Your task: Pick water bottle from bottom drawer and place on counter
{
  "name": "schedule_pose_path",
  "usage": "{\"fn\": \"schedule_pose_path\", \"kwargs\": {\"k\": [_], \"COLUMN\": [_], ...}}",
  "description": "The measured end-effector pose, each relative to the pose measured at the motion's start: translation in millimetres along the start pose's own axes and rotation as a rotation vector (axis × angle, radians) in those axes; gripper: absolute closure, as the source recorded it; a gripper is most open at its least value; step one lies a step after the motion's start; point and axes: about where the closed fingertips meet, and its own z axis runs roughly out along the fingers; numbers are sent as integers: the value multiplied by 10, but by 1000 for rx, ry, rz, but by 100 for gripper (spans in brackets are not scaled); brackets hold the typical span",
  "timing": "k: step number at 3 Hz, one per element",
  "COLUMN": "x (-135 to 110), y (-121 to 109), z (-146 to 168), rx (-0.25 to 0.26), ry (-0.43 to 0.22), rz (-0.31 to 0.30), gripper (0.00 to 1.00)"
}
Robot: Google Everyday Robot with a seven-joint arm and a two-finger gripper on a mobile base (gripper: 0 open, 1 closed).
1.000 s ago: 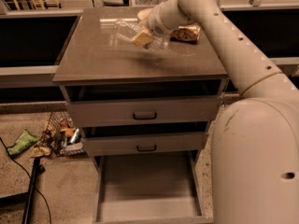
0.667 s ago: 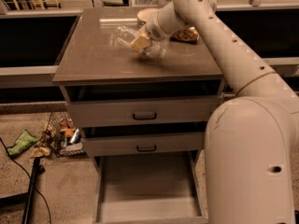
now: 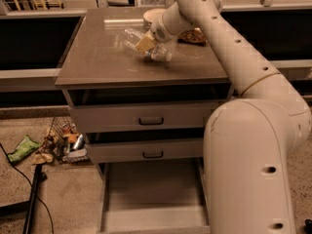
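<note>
The water bottle (image 3: 161, 52), clear and crinkled, lies tilted on or just above the counter (image 3: 97, 57), near its back middle. My gripper (image 3: 145, 44) reaches in from the right over the counter, and its tan fingers are opening around the middle of the bottle. The bottom drawer (image 3: 153, 199) is pulled fully open below, and its plain grey inside holds nothing I can see.
A tan packaged snack (image 3: 192, 35) and a pale bowl (image 3: 152, 14) sit at the back of the counter behind my gripper. The two upper drawers (image 3: 151, 118) stand slightly ajar. Litter (image 3: 58, 143) and a black cable (image 3: 34, 199) lie on the floor at the left. My arm (image 3: 253, 145) fills the right side.
My gripper with the bottle has moved slightly left and down towards the counter top. The drawers have not moved.
</note>
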Motion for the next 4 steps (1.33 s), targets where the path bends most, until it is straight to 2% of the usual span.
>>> {"fn": "schedule_pose_path", "kwargs": {"k": [2,3,4], "x": [-52,-68,-72], "y": [-49,-55,-69], "z": [-98,-140,-204], "rx": [44,57,75], "ry": [17,19,10], "rz": [34,39,43], "gripper": [14,0,0]}}
